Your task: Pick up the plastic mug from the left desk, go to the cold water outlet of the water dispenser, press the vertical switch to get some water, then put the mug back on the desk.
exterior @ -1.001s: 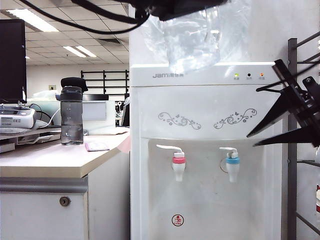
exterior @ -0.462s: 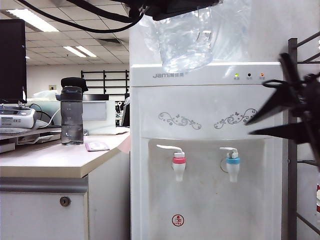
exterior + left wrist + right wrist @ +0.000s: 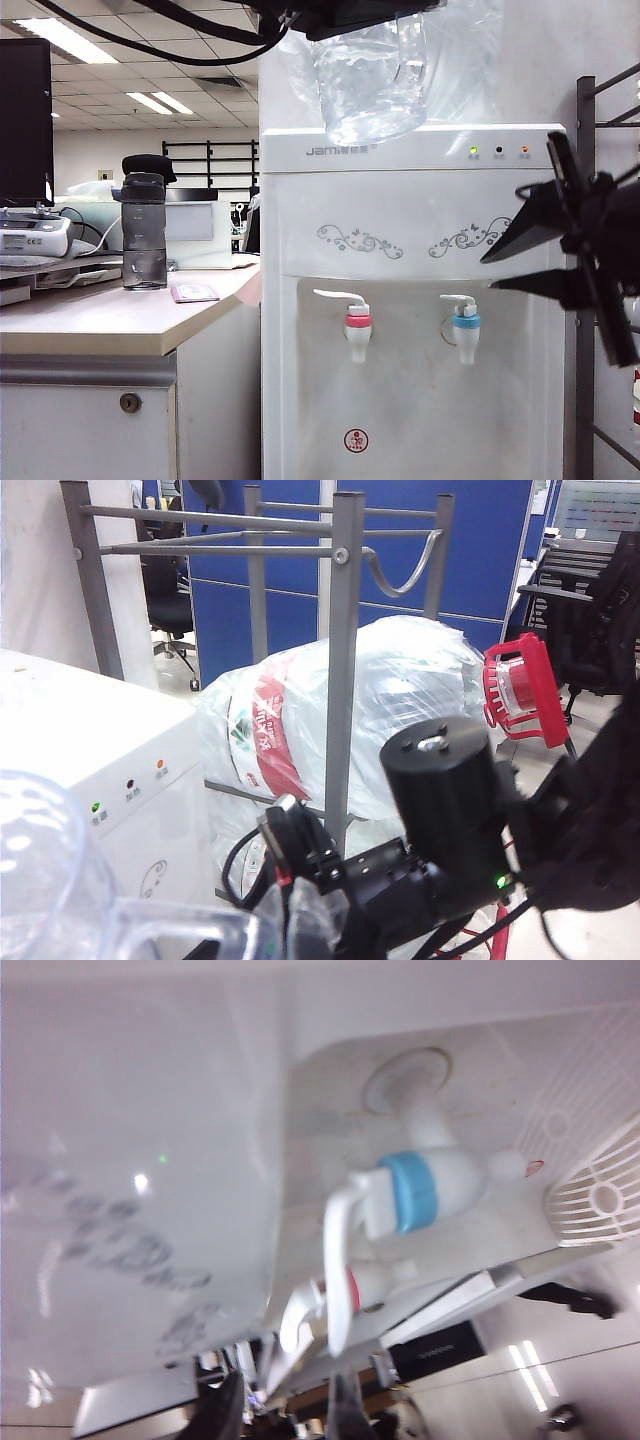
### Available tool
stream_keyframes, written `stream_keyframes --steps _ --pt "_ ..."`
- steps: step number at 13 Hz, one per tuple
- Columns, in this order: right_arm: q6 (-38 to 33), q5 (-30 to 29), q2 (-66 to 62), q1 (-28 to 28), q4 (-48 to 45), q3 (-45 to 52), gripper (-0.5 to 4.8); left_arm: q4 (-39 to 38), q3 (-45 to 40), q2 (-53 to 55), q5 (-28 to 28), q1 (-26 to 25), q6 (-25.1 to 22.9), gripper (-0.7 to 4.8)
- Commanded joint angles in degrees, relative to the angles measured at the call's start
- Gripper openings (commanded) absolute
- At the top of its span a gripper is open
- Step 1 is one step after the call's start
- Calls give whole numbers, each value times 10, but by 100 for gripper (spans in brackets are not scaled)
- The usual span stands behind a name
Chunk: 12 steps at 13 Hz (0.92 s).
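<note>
Up at the top of the exterior view, the left end effector [image 3: 345, 14], a dark clamp, is pinching shut on the handle of the clear, bumpy-walled plastic mug [image 3: 370, 80]. The mug is hanging in the air in front of the tall white water dispenser with grey floral swirls [image 3: 400, 215], just above its lettered top panel and well above both taps. In the left wrist view the mug's see-through wall [image 3: 60, 880] is filling the near corner, with the dispenser's three small lights beyond it.

To the right of the dispenser, the black right end effector [image 3: 490, 273] is hovering with its two fingers spread in a V and nothing between them. It is pointing toward the dispenser's front, above and to the right of the small white cold water tap with the light-blue collar [image 3: 466, 335], and is not touching it. The short white vertical lever [image 3: 457, 299] is sitting on top of that tap. In the right wrist view the blue-collared tap [image 3: 420, 1188] and its lever [image 3: 340, 1250] are appearing close and blurred.

A matching white tap with a red-pink collar [image 3: 357, 335] is sitting to the left of the blue one. Left of the dispenser, the pale beige counter [image 3: 100, 320] is carrying a tall smoky-grey bottle with a black cap [image 3: 144, 230].
</note>
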<state>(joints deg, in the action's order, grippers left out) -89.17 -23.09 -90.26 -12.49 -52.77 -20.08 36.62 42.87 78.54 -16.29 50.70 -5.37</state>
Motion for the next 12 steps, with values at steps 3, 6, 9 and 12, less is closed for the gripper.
stream_keyframes --steps 3,6,9,12 --pt "-37 4 -78 -16 -114 -3 117 29 4 -7 -2 0 -6 -6" --pt "-37 38 -91 -40 -143 -3 117 29 4 -7 -2 0 -7 -6" --pt "-37 56 -92 -43 -143 -3 117 29 4 -7 -2 -1 -6 -6" --pt "-39 54 -113 -43 -144 -23 117 29 4 -7 -2 -1 -6 -6"
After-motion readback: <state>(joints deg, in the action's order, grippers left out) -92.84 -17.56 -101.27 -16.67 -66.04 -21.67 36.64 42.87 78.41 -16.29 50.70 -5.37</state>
